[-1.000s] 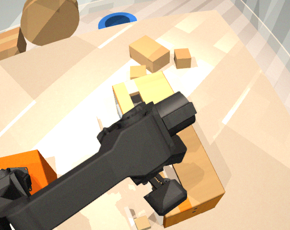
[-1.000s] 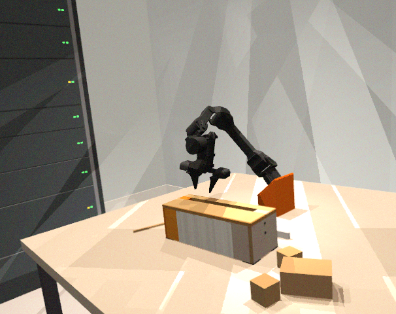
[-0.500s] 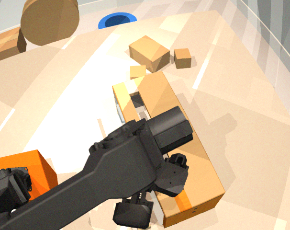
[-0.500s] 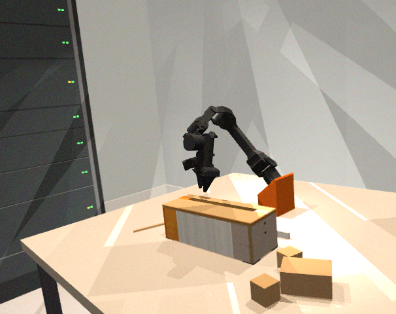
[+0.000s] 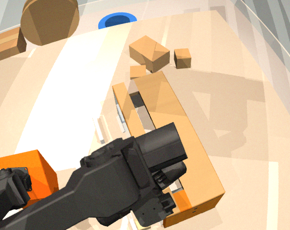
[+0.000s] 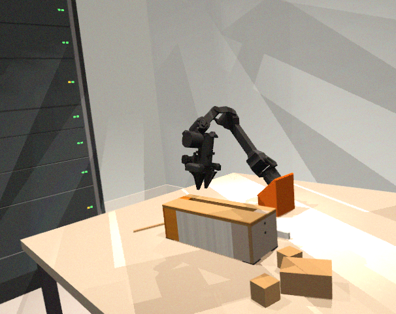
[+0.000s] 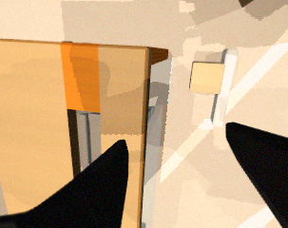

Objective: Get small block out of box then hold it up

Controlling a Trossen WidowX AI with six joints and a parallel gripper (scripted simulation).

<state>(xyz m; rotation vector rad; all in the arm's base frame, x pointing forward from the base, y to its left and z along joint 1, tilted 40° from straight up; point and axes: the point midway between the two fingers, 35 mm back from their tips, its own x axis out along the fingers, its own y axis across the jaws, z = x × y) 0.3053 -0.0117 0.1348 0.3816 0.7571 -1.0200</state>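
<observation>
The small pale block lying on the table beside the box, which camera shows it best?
The wrist view: the small pale block lies unobstructed on the table beside a white bar, ahead of the open gripper. In the top view the arm covers that spot; in the exterior view the long tan box hides it.

Two black fingertips of the half-open pincer (image 7: 182, 166) frame the lower view, nothing between them. Beyond the left fingertip lies the tan wooden box top (image 7: 29, 119) with its orange band (image 7: 82, 78). Ahead, between the tips, a small pale block (image 7: 206, 77) rests beside a white bar (image 7: 222, 90).
</observation>
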